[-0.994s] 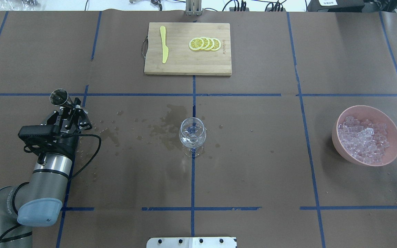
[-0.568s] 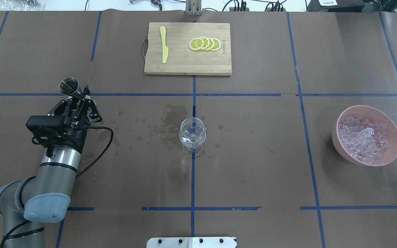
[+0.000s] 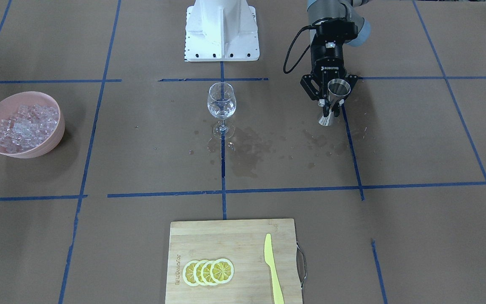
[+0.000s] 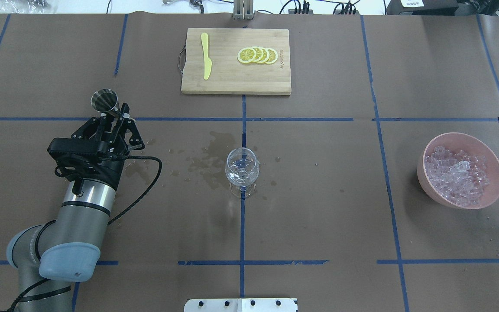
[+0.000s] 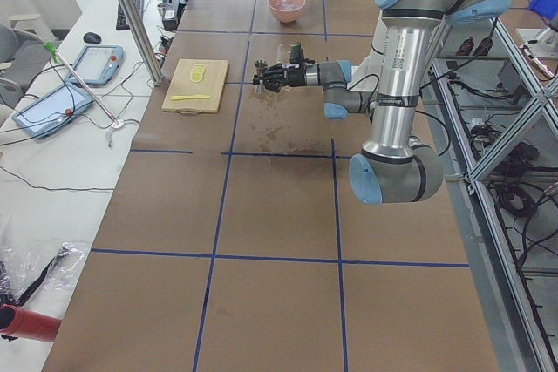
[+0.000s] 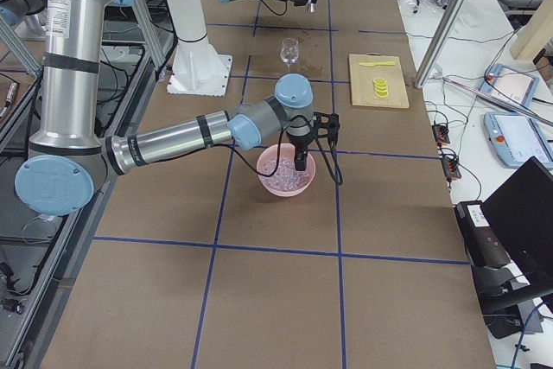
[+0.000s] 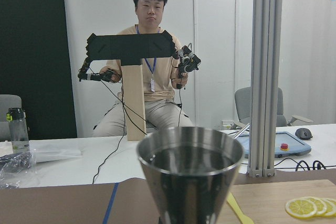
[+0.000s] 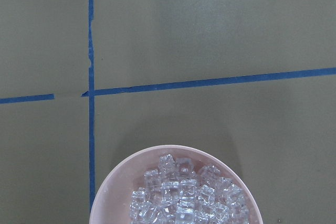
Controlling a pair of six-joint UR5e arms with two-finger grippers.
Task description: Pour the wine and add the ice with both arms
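Presently: left gripper [image 4: 118, 113] pinched seemingly full jigger [image 4: 104, 99], which you had to carry level to wineglass [image 4: 242, 167]; right gripper [image 6: 300, 164] jaws open.

A glass [image 4: 241, 167] stands mid-table. Far behind it, a board [image 4: 232, 78] carries a knife [image 4: 206, 56] left of lemon slices [image 4: 258, 55]. To the right, a bowl [image 4: 461, 140] holds ice [image 4: 457, 175]. To the left, the left gripper [image 4: 118, 115] holds a jigger [image 4: 103, 99].

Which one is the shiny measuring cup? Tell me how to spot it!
Start at the wine glass in the middle of the brown table, then look toward the robot's left arm. The metal cup is pinched at its waist in the left gripper. It's the only silvery, hourglass-shaped thing there.
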